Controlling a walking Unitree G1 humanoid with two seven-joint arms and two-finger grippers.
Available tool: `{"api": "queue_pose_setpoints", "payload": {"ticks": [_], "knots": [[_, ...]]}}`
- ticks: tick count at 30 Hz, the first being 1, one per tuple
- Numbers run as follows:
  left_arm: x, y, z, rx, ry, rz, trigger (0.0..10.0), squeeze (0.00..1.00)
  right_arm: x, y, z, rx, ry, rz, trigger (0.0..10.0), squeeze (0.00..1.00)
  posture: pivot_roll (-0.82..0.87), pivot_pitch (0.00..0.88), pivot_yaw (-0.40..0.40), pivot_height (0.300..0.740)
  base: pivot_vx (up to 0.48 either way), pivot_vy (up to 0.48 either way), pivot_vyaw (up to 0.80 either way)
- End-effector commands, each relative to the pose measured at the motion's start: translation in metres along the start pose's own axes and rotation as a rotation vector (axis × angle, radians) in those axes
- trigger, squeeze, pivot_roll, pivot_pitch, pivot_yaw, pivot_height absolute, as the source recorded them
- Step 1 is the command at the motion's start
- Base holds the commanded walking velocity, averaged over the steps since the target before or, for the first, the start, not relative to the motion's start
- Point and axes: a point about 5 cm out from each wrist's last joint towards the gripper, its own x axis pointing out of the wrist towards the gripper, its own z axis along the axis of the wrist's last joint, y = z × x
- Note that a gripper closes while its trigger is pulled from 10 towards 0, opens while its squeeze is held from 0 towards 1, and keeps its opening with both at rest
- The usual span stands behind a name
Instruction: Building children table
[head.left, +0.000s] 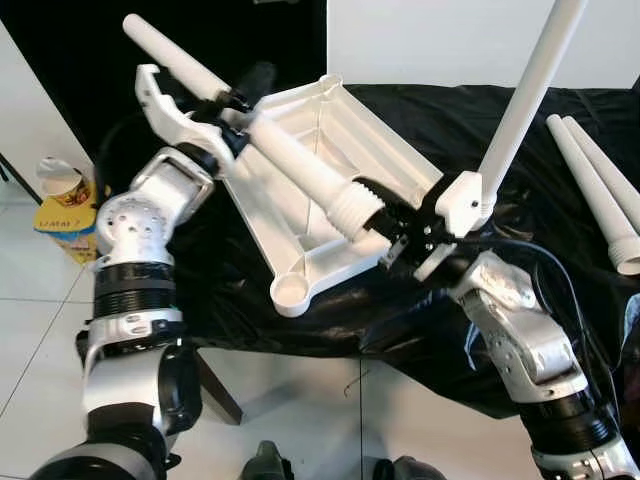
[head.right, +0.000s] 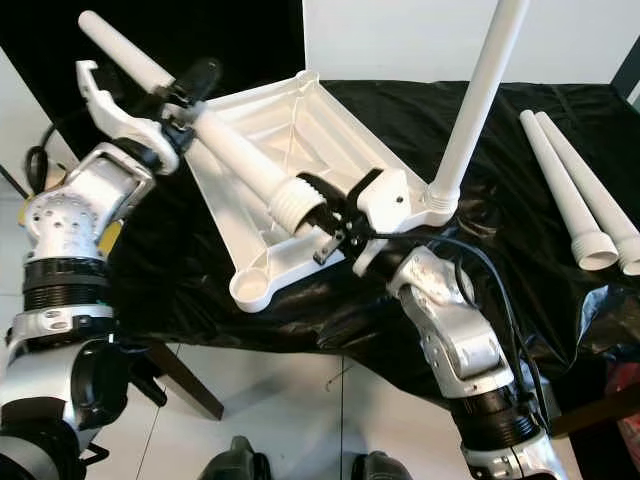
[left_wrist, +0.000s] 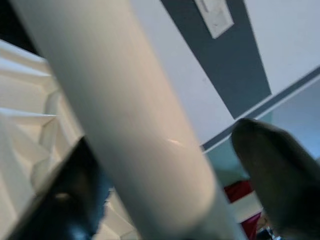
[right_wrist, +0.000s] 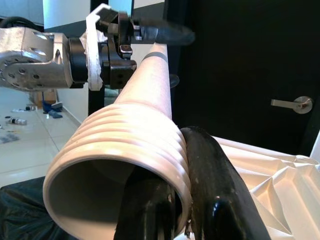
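Long white tapered plastic table leg runs from upper left toward centre of frame above the upturned white ribbed plastic tabletop on black plastic sheeting. Left gripper is open round its shaft; right gripper pinches the wall of its threaded open end, one finger inside, one outside. Risk: that thin rim hold slips or the arms pull unevenly, so the thread meets the empty round corner socket crooked and cross-threads, or the leg swings into the upright white leg already fitted at right.

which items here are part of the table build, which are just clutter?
Job:
- table leg, held by right claw, left claw open round it
- upturned white tabletop
- leg already standing in a corner socket
- two spare legs on the black cloth

Clutter:
- paper cup on the yellow box
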Motion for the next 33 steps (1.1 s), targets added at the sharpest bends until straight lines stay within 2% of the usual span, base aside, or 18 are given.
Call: {"api": "queue_pose_setpoints", "payload": {"ticks": [1, 2, 12, 13, 16, 17, 25, 26, 27, 28, 33], "knots": [[0.0, -0.011, 0.004, 0.011, -0.011, -0.223, 4.2, 0.0, -0.002, 0.001, 0.003, 0.006, -0.008, 0.007, 10.0, 0.0, 0.02, 0.06, 0.053, 0.74, 0.0, 0.0, 0.0], [0.0, -0.008, 0.004, 0.005, -0.01, -0.205, 0.0, 0.0, -0.002, 0.001, 0.003, 0.007, -0.007, 0.008, 10.0, 0.0, 0.02, 0.06, 0.053, 0.74, 0.0, 0.0, 0.0], [0.001, -0.005, 0.002, -0.021, 0.003, -0.199, 0.0, 0.0, -0.002, 0.001, 0.005, 0.005, -0.014, 0.007, 10.0, 0.0, 0.03, 0.065, 0.048, 0.74, 0.0, 0.0, 0.0], [0.002, -0.005, 0.003, -0.031, -0.002, -0.204, 0.0, 0.0, -0.003, 0.001, 0.004, 0.012, -0.008, 0.004, 10.0, 0.87, 0.03, 0.067, 0.047, 0.74, 0.0, 0.0, 0.0], [0.003, -0.005, 0.004, -0.041, -0.007, -0.212, 0.0, 0.0, -0.004, 0.001, 0.004, 0.02, -0.003, 0.0, 10.0, 0.87, 0.03, 0.068, 0.047, 0.74, 0.0, 0.0, 0.0], [0.003, -0.005, 0.006, -0.06, -0.019, -0.205, 0.0, 0.0, -0.005, 0.0, 0.004, 0.027, 0.005, 0.0, 10.0, 1.0, 0.03, 0.069, 0.045, 0.74, 0.0, 0.0, 0.0], [0.005, 0.003, 0.015, -0.124, -0.084, -0.15, 0.0, 0.0, -0.014, -0.003, 0.0, 0.021, 0.048, 0.002, 10.0, 1.0, 0.02, 0.069, 0.041, 0.74, 0.0, 0.0, 0.0], [0.005, 0.005, 0.017, -0.124, -0.094, -0.137, 8.4, 0.0, -0.019, -0.006, -0.002, 0.012, 0.069, -0.004, 10.0, 1.0, 0.02, 0.07, 0.04, 0.74, 0.0, 0.0, 0.0], [0.005, 0.005, 0.017, -0.124, -0.094, -0.137, 8.4, 0.0, -0.019, -0.006, -0.002, 0.012, 0.069, -0.004, 10.0, 1.0, 0.02, 0.07, 0.04, 0.74, 0.0, 0.0, 0.0], [0.005, 0.007, 0.017, -0.105, -0.093, -0.127, 10.0, 0.0, -0.025, -0.01, -0.004, 0.001, 0.096, -0.013, 10.0, 1.0, 0.01, 0.07, 0.04, 0.74, 0.0, 0.0, 0.0], [0.004, 0.011, 0.017, -0.084, -0.094, -0.102, 10.0, 0.0, -0.038, -0.017, -0.008, -0.031, 0.164, -0.015, 10.0, 1.0, 0.01, 0.069, 0.036, 0.74, 0.0, 0.0, 0.0]]}}
